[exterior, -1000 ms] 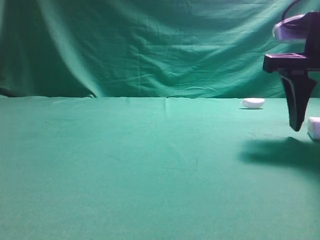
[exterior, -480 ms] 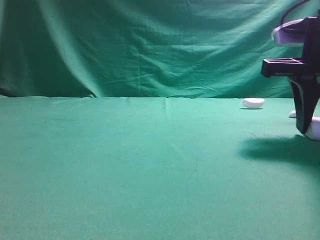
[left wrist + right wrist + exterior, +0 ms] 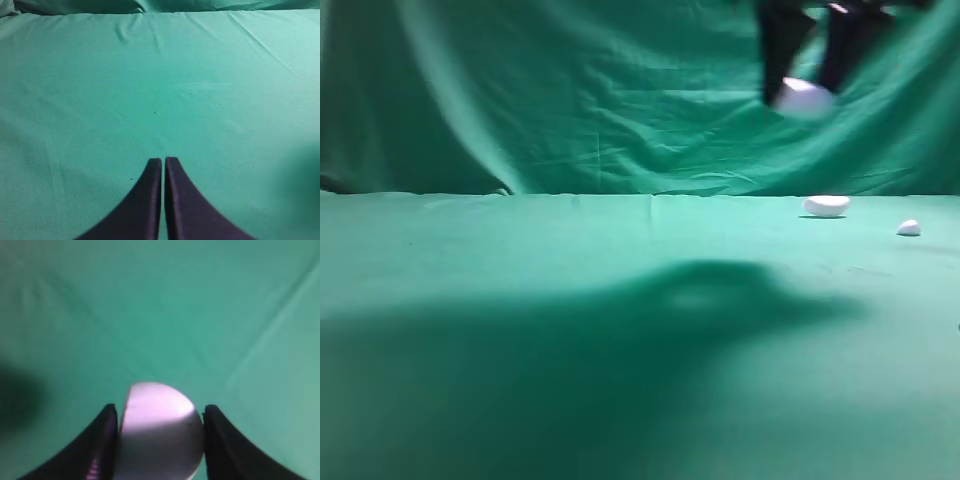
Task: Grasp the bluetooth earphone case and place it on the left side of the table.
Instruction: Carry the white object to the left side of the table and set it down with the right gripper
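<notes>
High above the worktop (image 3: 520, 300), near the top edge of the exterior view and right of centre, the right claw (image 3: 807, 70) is clamped on the bluetooth earphone case (image 3: 804, 97), one dark finger on each side. Case is clear of the green cloth, with the draped backdrop (image 3: 570, 100) behind it. Case looks smooth, white, rounded, pebble-like; blurred in the exterior view. Right wrist view: the case (image 3: 160, 430) fills the gap between the two fingers (image 3: 97, 445), touching both, domed top lit pale, lower part shaded grey, faint seam on the upper left. Large soft shadow (image 3: 650, 330) lies across the middle of the worktop. Smaller white half-dome piece (image 3: 826, 206) rests near the far edge, right side; tiny white bit (image 3: 909, 228) lies nearer the right edge. Left claw (image 3: 163, 165) has fingertips together, nothing between them, above bare creased cloth.
</notes>
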